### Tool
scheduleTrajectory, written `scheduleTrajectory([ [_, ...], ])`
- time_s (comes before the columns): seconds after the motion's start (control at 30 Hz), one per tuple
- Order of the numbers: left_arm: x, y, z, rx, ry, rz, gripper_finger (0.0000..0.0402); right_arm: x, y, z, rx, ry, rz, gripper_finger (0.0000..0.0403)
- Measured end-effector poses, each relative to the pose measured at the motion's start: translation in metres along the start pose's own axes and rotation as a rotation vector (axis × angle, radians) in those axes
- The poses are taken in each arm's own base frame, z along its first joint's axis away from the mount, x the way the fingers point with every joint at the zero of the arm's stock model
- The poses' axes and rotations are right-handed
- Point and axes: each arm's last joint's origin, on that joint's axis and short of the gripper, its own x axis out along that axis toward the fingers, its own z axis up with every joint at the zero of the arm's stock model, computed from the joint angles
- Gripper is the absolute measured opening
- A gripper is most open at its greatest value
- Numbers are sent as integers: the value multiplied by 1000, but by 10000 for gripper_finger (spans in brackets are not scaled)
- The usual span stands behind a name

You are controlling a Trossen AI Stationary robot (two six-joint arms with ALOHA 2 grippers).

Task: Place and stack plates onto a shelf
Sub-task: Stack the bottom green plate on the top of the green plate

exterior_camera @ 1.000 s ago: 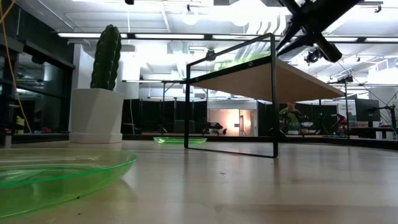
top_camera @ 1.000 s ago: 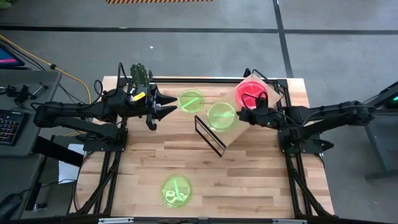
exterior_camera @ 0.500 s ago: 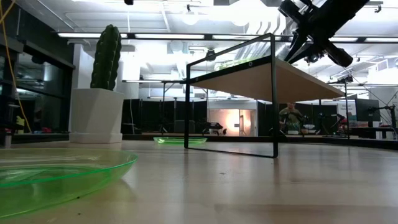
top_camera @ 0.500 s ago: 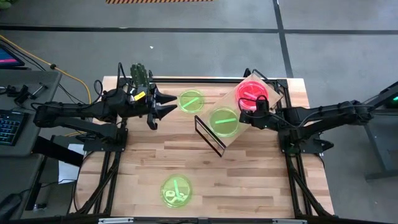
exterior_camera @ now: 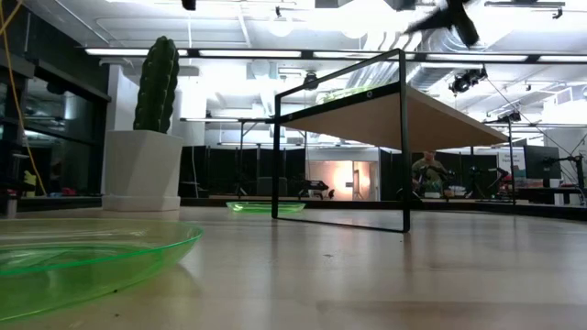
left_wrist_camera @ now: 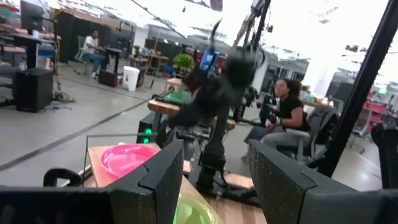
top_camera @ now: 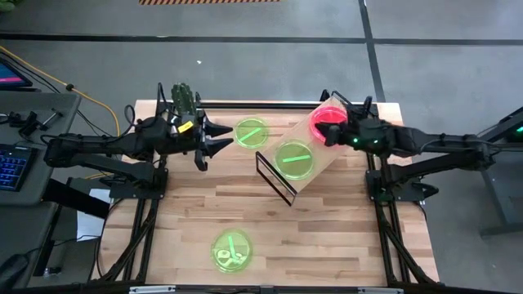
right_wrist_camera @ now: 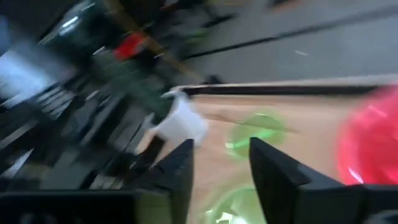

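**Two green plates waited on the table, two colours sat on the shelf**

Left gripper (top_camera: 219, 137) hung jaws apart by the green plate (top_camera: 251, 131); on the shelf (top_camera: 347, 140), a green plate (top_camera: 294, 159) and pink plate (top_camera: 328, 123). Right gripper (top_camera: 337, 135) was beside the pink, fingers spread, empty. They looked light, stiff, slick: pinch the rim.

Glossy translucent plastic plates (top_camera: 294, 158) sit on the shelf (top_camera: 327, 167) — matt pale wood, thin black metal wire frame.
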Motion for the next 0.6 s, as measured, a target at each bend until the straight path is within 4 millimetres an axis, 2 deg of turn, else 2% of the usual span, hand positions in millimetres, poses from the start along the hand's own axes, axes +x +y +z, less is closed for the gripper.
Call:
scheduleTrajectory([
  [0.13,0,0,-3,-3,37,-8,170,-4,17,7,-200,37,208,186],
  [0.23,0,0,-3,-21,37,-13,170,-6,27,6,-297,29,367,210],
  [0.4,0,0,-3,-24,35,-19,170,-4,30,-4,-455,4,550,216],
  [0.6,0,0,-3,-50,34,-19,170,3,30,-12,-494,-8,588,206],
])
